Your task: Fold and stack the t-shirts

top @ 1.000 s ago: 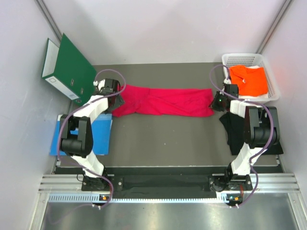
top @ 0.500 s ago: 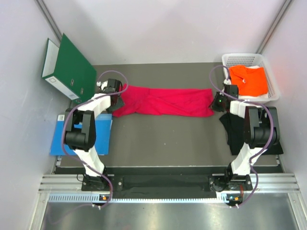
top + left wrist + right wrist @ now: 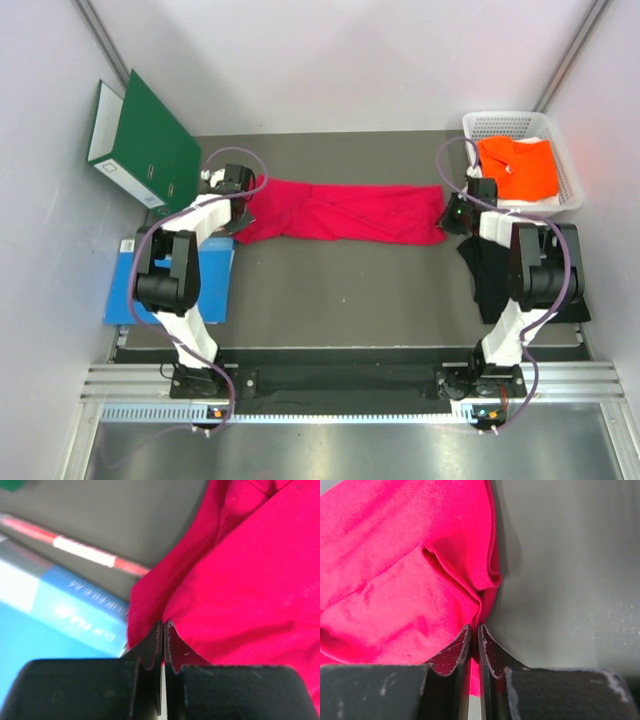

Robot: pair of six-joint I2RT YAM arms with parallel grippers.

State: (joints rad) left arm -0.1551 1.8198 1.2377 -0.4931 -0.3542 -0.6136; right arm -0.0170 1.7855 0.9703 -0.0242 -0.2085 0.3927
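Observation:
The crimson red t-shirt (image 3: 340, 212) lies stretched into a long band across the dark mat. At its left end my left gripper (image 3: 243, 207) is shut, the cloth (image 3: 240, 570) gathering into a fold right at its closed tips (image 3: 163, 624). My right gripper (image 3: 447, 213) is shut on the right end, with red cloth (image 3: 395, 570) showing between its jaws (image 3: 474, 627). The black t-shirt (image 3: 488, 275) lies crumpled at the right, partly under the right arm. The bright orange t-shirt (image 3: 520, 168) sits in the white basket (image 3: 505, 119).
A green binder (image 3: 150, 140) leans against the left wall at the back. A blue file binder lies at the left under the left arm, close beside the left gripper (image 3: 40, 625). Bare mat (image 3: 340, 290) lies in front of the red shirt.
The left gripper has shut on the red shirt's left end after shifting slightly toward it. The right gripper and the shirt have stayed in place.

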